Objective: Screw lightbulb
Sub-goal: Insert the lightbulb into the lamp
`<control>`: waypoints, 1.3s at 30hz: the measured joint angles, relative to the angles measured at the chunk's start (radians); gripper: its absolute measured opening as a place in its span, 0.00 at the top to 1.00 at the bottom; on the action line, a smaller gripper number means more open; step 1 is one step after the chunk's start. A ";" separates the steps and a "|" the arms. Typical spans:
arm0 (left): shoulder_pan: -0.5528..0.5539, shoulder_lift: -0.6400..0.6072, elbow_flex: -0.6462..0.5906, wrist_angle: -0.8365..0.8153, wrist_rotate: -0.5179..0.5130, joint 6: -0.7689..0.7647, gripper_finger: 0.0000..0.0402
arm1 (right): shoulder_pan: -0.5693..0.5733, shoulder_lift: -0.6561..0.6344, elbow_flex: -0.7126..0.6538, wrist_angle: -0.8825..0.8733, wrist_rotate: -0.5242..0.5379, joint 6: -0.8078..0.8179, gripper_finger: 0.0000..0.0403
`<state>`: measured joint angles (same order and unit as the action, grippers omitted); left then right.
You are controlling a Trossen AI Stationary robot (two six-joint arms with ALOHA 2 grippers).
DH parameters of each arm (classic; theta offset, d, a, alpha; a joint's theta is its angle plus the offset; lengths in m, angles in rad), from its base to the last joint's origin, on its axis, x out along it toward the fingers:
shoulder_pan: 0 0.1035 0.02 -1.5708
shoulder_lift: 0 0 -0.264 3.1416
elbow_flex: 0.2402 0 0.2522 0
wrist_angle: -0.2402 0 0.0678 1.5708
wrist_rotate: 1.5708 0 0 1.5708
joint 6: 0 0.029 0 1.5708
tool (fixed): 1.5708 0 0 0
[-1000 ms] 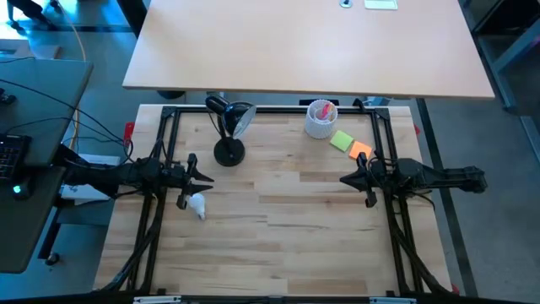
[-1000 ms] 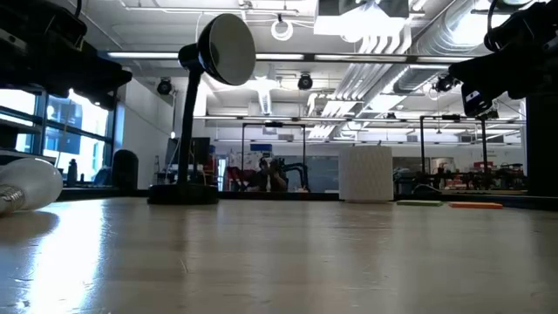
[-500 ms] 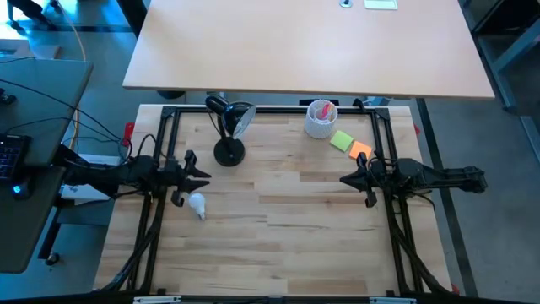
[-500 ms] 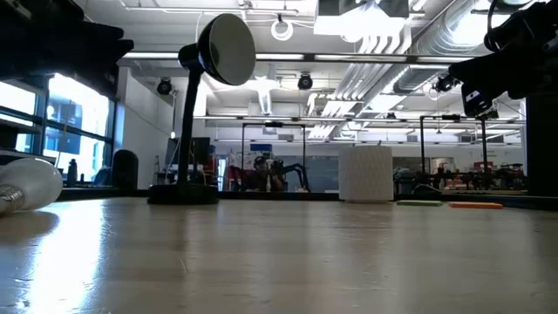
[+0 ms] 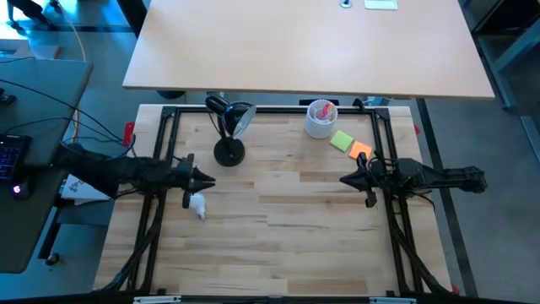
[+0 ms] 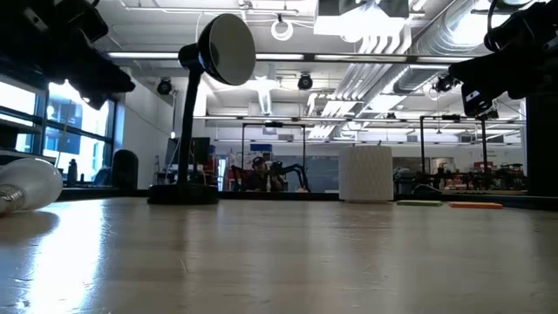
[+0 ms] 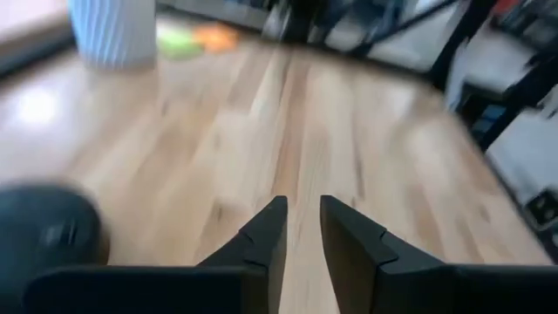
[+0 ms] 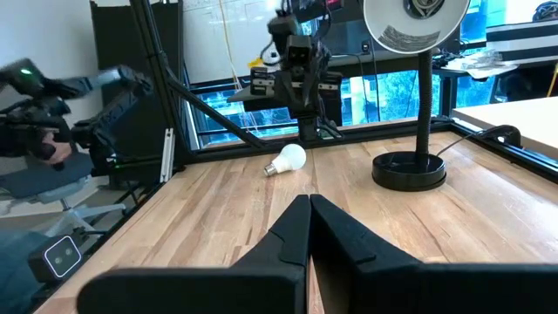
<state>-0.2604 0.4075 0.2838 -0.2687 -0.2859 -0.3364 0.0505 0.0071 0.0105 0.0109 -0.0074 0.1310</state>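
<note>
The white lightbulb [image 5: 197, 204] lies on its side on the table at the left, and also shows in the low view [image 6: 28, 184] and the right wrist view [image 8: 289, 159]. The black desk lamp [image 5: 229, 152] stands on its round base beyond it, its shade [image 6: 226, 49] raised. My left gripper [image 5: 209, 180] hovers just beyond the bulb, between it and the lamp base, with its fingers a narrow gap apart [image 7: 302, 228] and holding nothing. My right gripper [image 5: 342, 179] is shut and empty at the right [image 8: 309, 208].
A white ribbed cup [image 5: 321, 119] stands at the far right, with a green note [image 5: 341, 140] and an orange note [image 5: 360, 151] beside it. The black frame rails [image 5: 165, 143] run along the table's sides. Bare wood lies between the two grippers.
My left gripper has stayed in about the same place near the bulb. The bulb has stayed where it lay.
</note>
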 joint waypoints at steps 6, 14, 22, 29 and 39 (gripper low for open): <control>-0.154 0.296 0.282 -0.364 -0.127 -0.252 0.92 | 0.000 0.000 0.000 0.000 0.000 0.000 0.99; -0.371 0.552 0.366 -0.519 -0.178 -0.668 0.99 | 0.000 0.000 0.000 0.000 0.000 0.000 0.99; -0.619 0.751 0.348 -0.412 -0.270 -1.095 1.00 | 0.000 0.000 0.000 0.000 0.000 0.000 0.99; -0.729 0.937 0.348 -0.322 -0.134 -1.466 0.94 | 0.000 0.000 0.000 0.000 0.000 0.000 0.99; -0.851 1.083 0.351 -0.384 -0.219 -1.784 0.48 | 0.000 0.000 0.000 0.000 0.000 0.000 0.99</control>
<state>-1.1115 1.4905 0.6350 -0.6528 -0.5049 -2.1203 0.0505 0.0071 0.0105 0.0109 -0.0071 0.1307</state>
